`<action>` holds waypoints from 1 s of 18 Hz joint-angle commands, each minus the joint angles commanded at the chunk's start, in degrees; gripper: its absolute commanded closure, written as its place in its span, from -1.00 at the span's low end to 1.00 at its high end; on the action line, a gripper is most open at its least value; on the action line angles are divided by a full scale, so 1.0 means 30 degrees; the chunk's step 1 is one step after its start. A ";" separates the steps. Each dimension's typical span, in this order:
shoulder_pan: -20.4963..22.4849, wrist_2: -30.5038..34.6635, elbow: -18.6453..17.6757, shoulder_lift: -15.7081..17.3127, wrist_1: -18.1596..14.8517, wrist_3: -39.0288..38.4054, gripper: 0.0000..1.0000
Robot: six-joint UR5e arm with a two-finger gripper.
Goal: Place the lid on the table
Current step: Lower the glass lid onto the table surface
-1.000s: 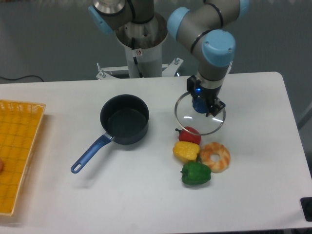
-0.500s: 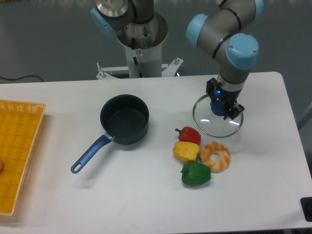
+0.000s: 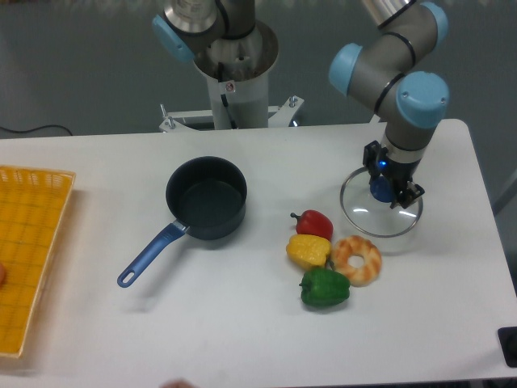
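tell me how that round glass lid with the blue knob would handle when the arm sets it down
The round clear glass lid with thin metal rim probably stays rigid but could chip if dropped hard. Held only by its blue knob in the tool, it may tilt or swing. Its smooth rim might slide on the white table.

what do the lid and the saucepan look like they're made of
The round see-through lid looks like clear glass with a thin silvery metal rim: the white table shows through it. The dark blue saucepan looks like matte coated metal, though its surface leaves that open.
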 joint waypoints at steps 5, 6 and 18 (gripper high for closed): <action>0.0118 0.0000 0.0381 -0.0528 0.0147 0.0205 0.03; 0.0177 0.0000 0.0410 -0.0558 0.0147 0.0263 0.03; 0.0265 0.0059 0.0381 -0.0910 0.0586 0.0323 0.03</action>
